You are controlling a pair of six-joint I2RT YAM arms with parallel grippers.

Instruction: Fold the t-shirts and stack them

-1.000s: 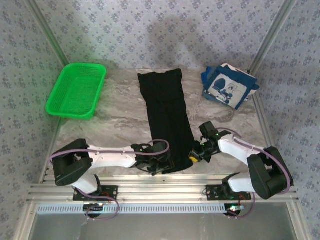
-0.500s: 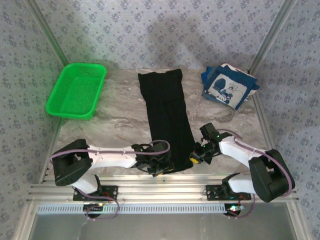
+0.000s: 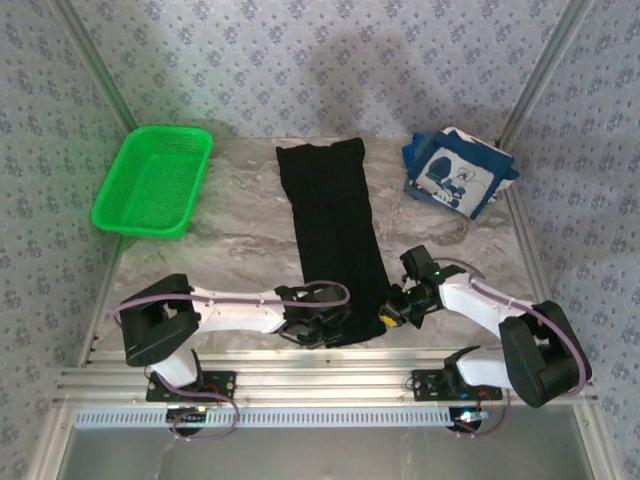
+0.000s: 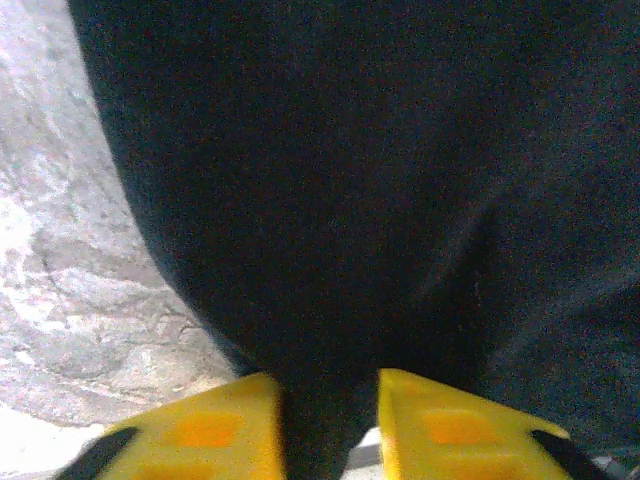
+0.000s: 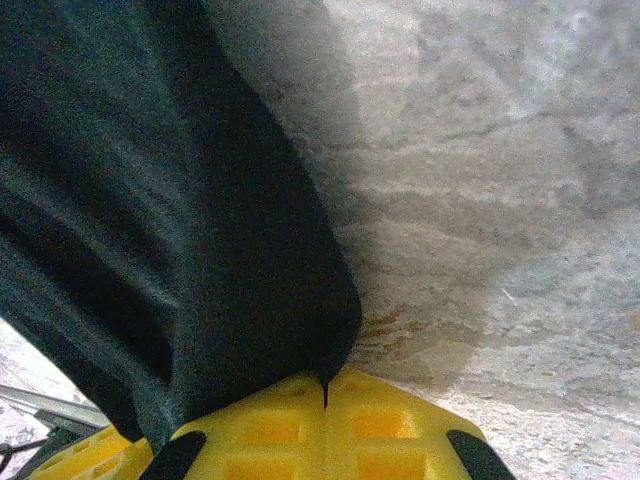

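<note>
At table (image 3: 225, 235) centre, the black t-shirt (image 3: 335, 225) lay as a long strip, long axis running far edge to near edge, near hem close to my arm bases. Right gripper (image 3: 388, 316) sat at the near right corner, fingers fully together on the cloth edge. Left gripper (image 3: 322, 326) sat at the near left corner, jaws narrow with cloth bunched between; couldn't tell if it was pinched. Both sat equally near the hem. I judged the fold would go away from me, along the strip. Navy t-shirt (image 3: 458, 172) lay folded far right.
</note>
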